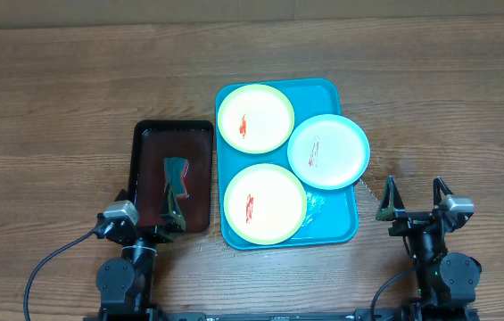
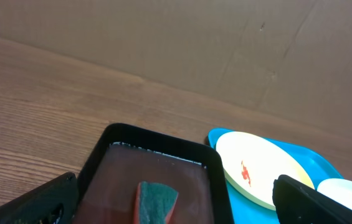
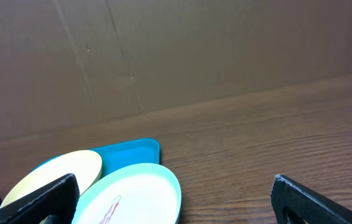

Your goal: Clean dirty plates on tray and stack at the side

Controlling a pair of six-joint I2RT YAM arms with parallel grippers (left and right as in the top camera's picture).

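1. We see three plates (image 1: 254,118), each smeared red, lying on the turquoise tray (image 1: 334,234) on the table (image 1: 55,107).
2. The left claw (image 1: 149,209) is spread wide and empty at the black tray (image 1: 144,134).
3. The right claw (image 1: 412,198) is spread wide and empty, just right of the turquoise tray.

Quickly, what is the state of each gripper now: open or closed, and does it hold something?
Left gripper: open, holding nothing.
Right gripper: open, holding nothing.
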